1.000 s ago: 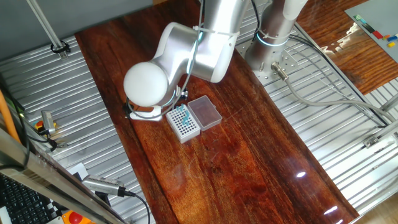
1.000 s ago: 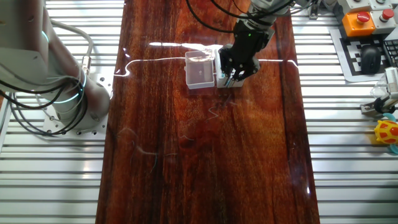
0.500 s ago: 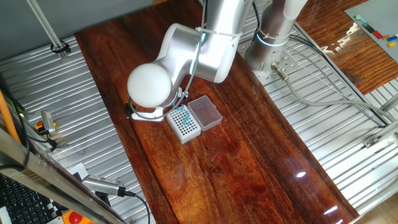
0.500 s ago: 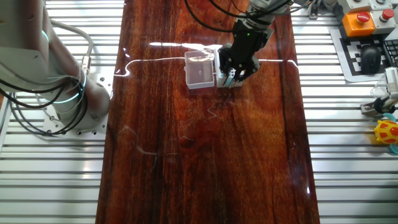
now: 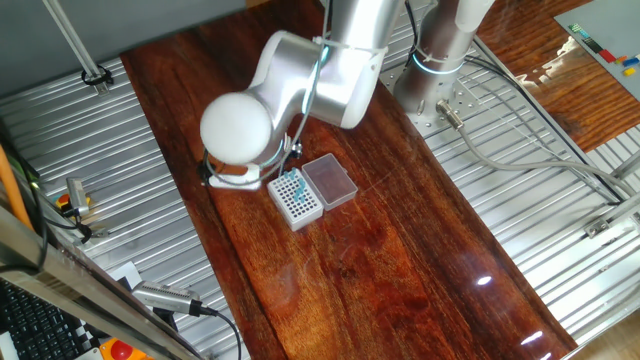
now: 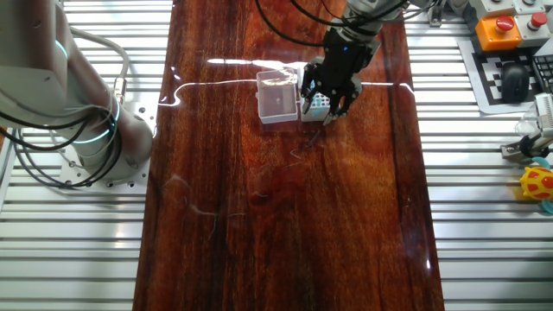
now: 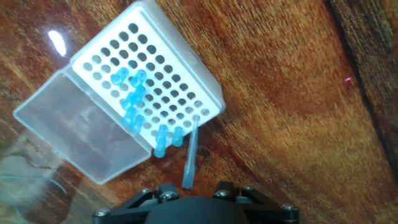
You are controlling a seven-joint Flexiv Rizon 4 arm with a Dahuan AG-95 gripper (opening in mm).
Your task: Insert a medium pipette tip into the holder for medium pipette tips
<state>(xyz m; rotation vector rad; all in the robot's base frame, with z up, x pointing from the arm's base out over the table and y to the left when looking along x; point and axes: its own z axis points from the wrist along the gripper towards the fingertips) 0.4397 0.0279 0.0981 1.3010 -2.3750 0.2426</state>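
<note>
The holder sits on the dark wooden desk, its white top a grid of dark holes, with the clear lid lying open flat against one side. In the hand view several blue tips stand in holes on the lid side of the grid, and two more at the edge nearest the camera. The pale tip leans at the holder's near corner: its thin end meets the outermost row of holes there, while its wider end hangs out past the holder's edge, toward the camera, tilted rather than upright. Whether the thin end is seated in a hole cannot be told. The fingers hover over the holder's side away from the lid; they look spread in the other fixed view, with nothing seen between them, and the hand view shows only the black base.
</note>
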